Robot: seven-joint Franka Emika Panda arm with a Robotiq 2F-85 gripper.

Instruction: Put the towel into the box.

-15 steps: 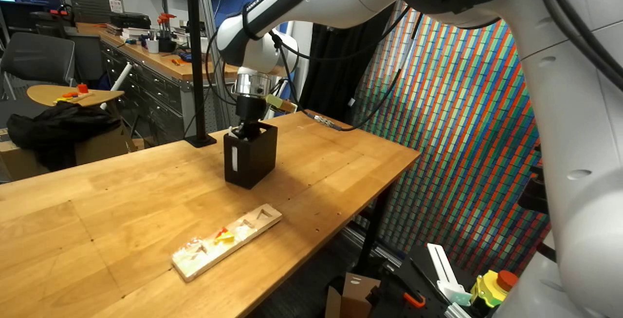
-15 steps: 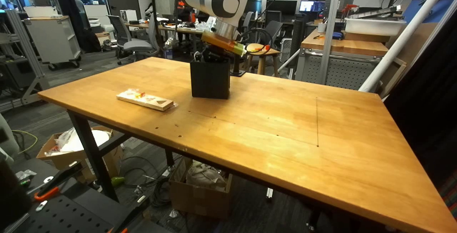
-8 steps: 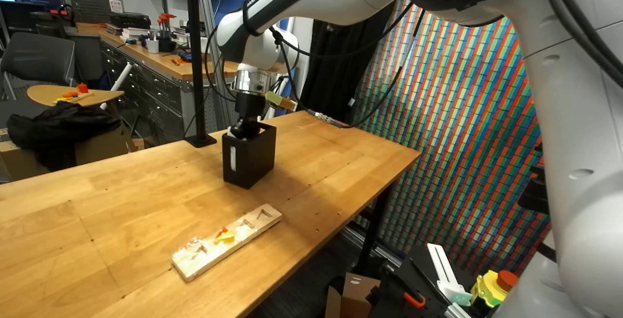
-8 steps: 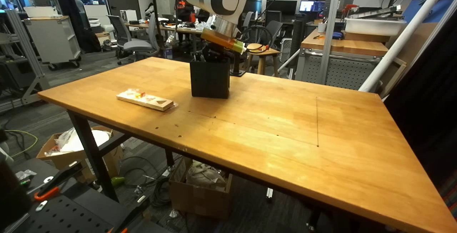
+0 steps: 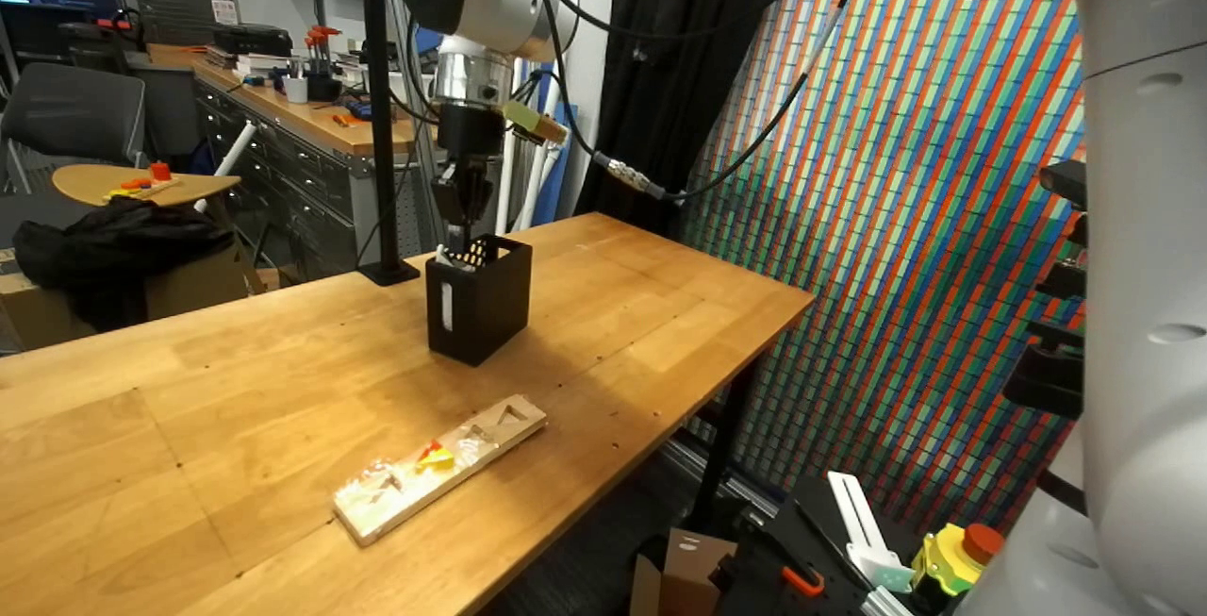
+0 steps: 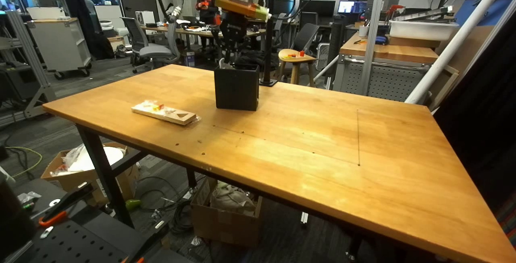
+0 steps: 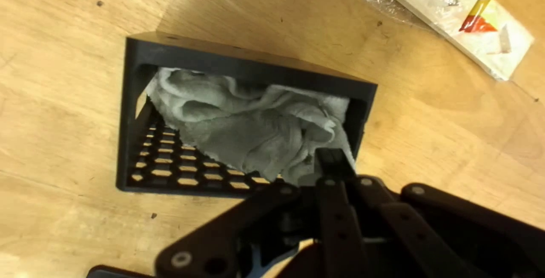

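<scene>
The box (image 5: 495, 309) is black and open at the top, and it stands upright on the table in both exterior views (image 6: 237, 90). The grey-white towel (image 7: 251, 124) lies crumpled inside it in the wrist view, mostly along one long wall. A bit of the towel shows at the rim in both exterior views (image 5: 451, 260) (image 6: 224, 65). My gripper (image 7: 334, 159) is above one end of the box, its fingertips together with no towel seen between them. In an exterior view the gripper (image 5: 459, 237) points down just over the box's opening.
A pale wooden puzzle board (image 5: 438, 470) in clear wrap lies on the table near the box. A black post (image 5: 377, 125) stands at the table's edge close to the arm. A person (image 6: 206, 13) stands far behind the table.
My gripper has risen out of the box to above its rim, and its fingers now show. The towel stays in the box. The box has shifted very slightly.
</scene>
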